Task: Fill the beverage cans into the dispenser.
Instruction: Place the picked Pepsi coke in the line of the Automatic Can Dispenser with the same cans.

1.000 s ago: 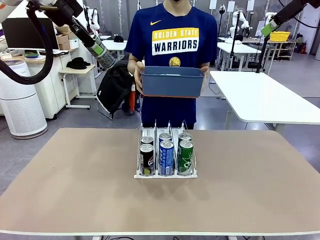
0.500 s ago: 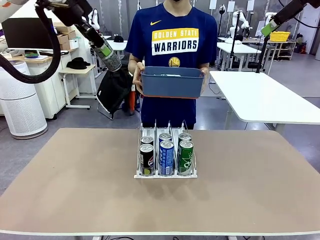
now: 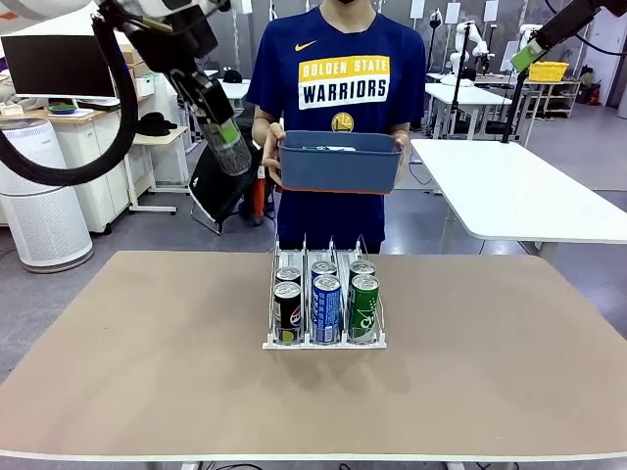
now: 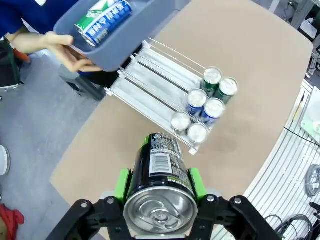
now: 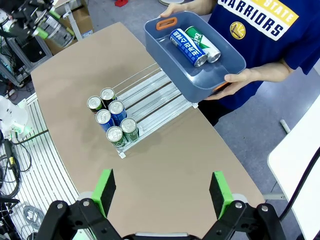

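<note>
Six cans (image 3: 326,309) stand at the front of the dispenser (image 3: 270,344), two to a lane: black on the left, blue in the middle, green on the right. The rack sits mid-table (image 3: 147,372). Their print is too small to read, though the blue ones carry white lettering. A seventh, the black held can (image 4: 161,170), barcode up, is clamped between the green pads of the left gripper (image 4: 159,184), high above the table's far left. Over the past second that arm has swung in from the upper left towards the tub (image 3: 338,166). The six racked cans have not moved. The right gripper (image 5: 163,192) hangs with its jaws wide apart, holding nothing. A person (image 3: 338,59) in a shirt (image 3: 338,206) reading "GOLDEN STATE WARRIORS" holds the blue tub over the far edge; in it lie a blue can (image 5: 187,47) and what looks like a green-and-white one (image 5: 204,44).
</note>
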Robot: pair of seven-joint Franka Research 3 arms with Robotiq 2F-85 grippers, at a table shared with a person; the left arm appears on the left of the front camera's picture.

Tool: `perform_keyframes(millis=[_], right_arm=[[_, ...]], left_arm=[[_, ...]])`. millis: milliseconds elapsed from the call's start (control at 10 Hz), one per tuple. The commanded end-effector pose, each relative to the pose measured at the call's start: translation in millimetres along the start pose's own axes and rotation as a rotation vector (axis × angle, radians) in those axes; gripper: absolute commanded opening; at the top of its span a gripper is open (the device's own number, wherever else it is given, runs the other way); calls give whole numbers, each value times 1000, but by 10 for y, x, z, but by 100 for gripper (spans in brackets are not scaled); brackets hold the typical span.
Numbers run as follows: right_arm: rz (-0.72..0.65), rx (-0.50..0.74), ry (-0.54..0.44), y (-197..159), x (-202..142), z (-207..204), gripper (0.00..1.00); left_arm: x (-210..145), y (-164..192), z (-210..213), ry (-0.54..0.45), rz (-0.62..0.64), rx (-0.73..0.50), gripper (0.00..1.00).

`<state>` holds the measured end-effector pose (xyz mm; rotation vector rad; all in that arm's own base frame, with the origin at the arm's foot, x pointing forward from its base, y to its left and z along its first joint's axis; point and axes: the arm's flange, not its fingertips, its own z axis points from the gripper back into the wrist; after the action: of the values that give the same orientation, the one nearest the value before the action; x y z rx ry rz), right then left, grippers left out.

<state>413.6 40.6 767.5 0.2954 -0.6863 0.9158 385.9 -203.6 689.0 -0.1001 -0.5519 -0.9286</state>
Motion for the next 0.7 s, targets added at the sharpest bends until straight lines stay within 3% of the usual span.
perform_keyframes(millis=[0,100,200,600], right_arm=[[-6,-2,8,7,-4,-3,100],[-6,-2,8,7,-4,-3,100],[-6,-2,8,7,-4,-3,100],[-6,-2,8,7,-4,-3,100]], left_arm=[[-110,-250,-113,-2,31,4,58],[-140,-349,-104,-49,-10,-87,58],[-41,-173,-61,10,8,-12,58],[-41,-173,-61,10,8,-12,58]])
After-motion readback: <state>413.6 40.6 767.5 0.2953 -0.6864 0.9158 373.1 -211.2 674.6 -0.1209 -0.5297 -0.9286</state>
